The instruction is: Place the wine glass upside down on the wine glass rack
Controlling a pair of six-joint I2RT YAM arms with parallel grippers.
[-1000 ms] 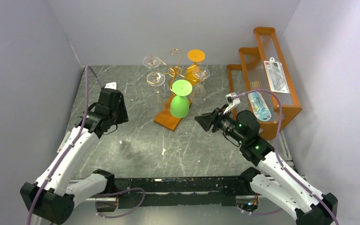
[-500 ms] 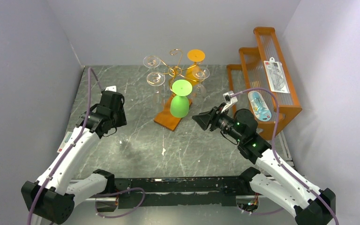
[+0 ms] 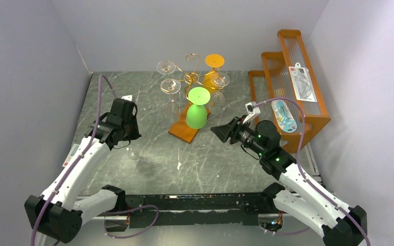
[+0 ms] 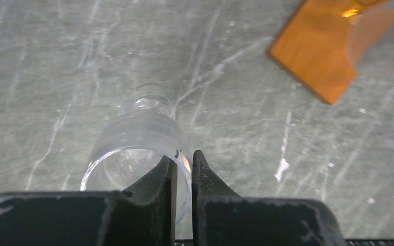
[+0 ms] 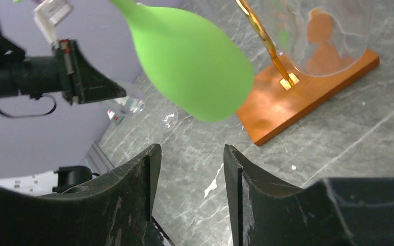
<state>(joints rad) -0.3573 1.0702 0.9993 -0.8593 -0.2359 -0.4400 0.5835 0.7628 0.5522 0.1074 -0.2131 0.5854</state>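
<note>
The left arm's fingers (image 4: 172,166) are pinching the rim of a clear wine glass (image 4: 142,125). One finger is inside the bowl and one outside, and they are almost shut with only the glass wall between them. The glass is hanging rim-up toward the left edge of the table (image 3: 154,105), with its foot pointing down. Whether the foot is touching the table cannot be told. Holding it by the rim is leaving the stem and foot free, which probably suits a handover or a turn, since the glass has to go on foot-up.

The wine glass rack (image 3: 191,77) is standing near the middle of the table, well apart from the held glass. It is already carrying several upside-down glasses, among them a green glass (image 5: 190,72).

The right arm's fingers (image 5: 146,174) are partly open and holding nothing. They are pointing at the rack from the right edge side, near the green glass, seemingly waiting to help.

Compared with a second ago, the left wrist is sitting slightly closer to the near edge and the right fingers are staying almost where they were. The rack and its glasses are unchanged.
</note>
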